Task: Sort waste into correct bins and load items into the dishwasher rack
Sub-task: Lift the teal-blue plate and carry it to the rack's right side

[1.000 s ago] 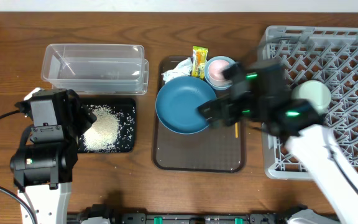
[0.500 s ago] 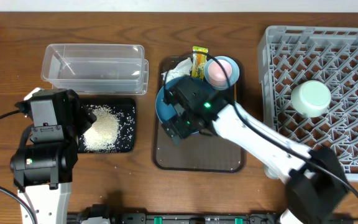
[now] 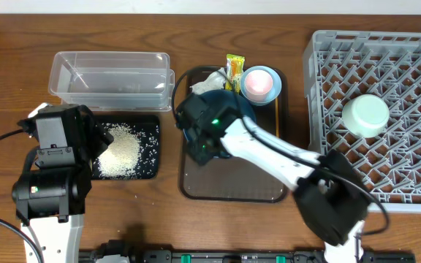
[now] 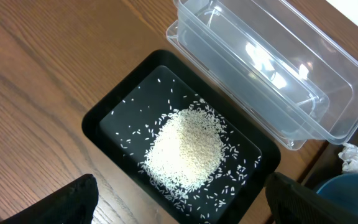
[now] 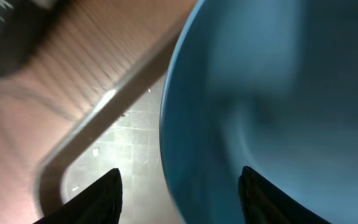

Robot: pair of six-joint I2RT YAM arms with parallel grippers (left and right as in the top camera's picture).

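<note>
The dark-blue plate (image 5: 272, 93) lies on the brown serving tray (image 3: 232, 186), mostly hidden under my right arm in the overhead view. My right gripper (image 5: 179, 193) is open and straddles the plate's left rim, one finger over the tray and one over the plate. A pink cup (image 3: 258, 84) sits in a pale-blue bowl (image 3: 272, 75). Next to it lie the snack wrapper (image 3: 234, 71) and the tissue (image 3: 209, 79). Rice (image 4: 188, 149) is heaped in the black tray (image 4: 110, 115). My left gripper (image 4: 182, 205) hangs open over that tray's left edge. The mint bowl (image 3: 365, 115) rests upside down in the grey rack (image 3: 408, 168).
The clear container (image 3: 112, 79) stands behind the black tray. A thin orange stick (image 3: 277, 113) lies along the brown tray's right side. My right arm stretches diagonally across the brown tray from the front right.
My right arm has swung left from beside the rack to the plate's left rim, and its jaws have narrowed around that rim. The left arm has not moved.
</note>
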